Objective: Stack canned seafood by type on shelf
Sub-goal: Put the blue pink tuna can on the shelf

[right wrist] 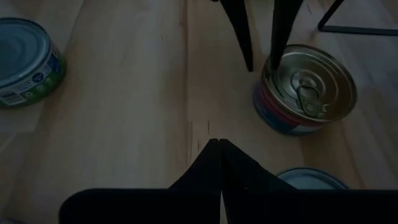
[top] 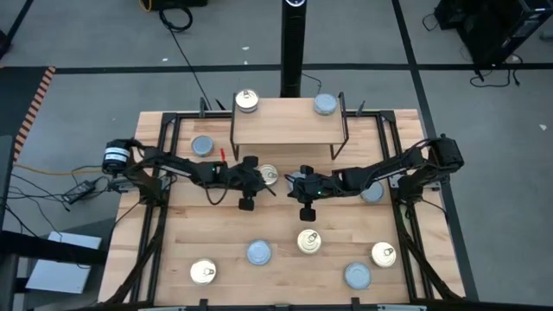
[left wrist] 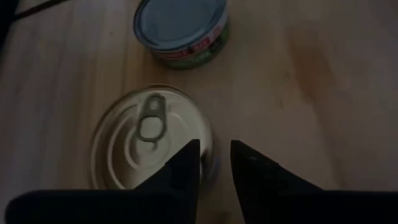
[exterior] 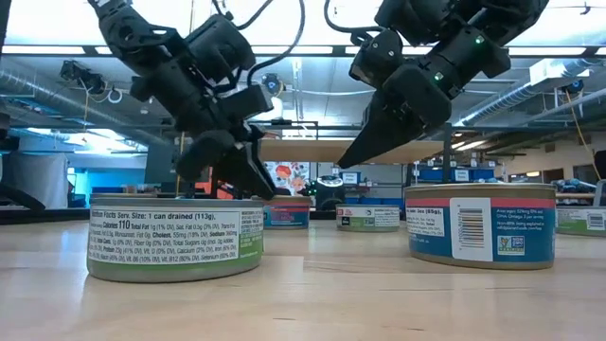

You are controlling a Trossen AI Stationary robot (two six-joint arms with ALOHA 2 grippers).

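Barely begun: counted two tins up on the shelf, nine down on the surface.

Saw the surface (top: 216, 216) carrying the shelf (top: 285, 125) at the middle of its far edge, with one gold-topped tin (top: 247, 100) at the shelf's left far corner and one blue-grey tin (top: 325, 104) near its right far corner, apart by type but each a single tin, not a stack. Found the left hand (left wrist: 214, 149) low just in front of the shelf, fingers apart astride the rim of a pull-tab tin (left wrist: 149, 134), clamped on nothing. Found the right hand (right wrist: 217, 144) beside it toward mid-surface, fingers pressed together and empty. Judged nine tins left to lift: that one, a blue-grey one (top: 203, 145) by the shelf's left legs, two (top: 373, 192) half under the right arm, and five (top: 309, 241) strewn along the near edge.
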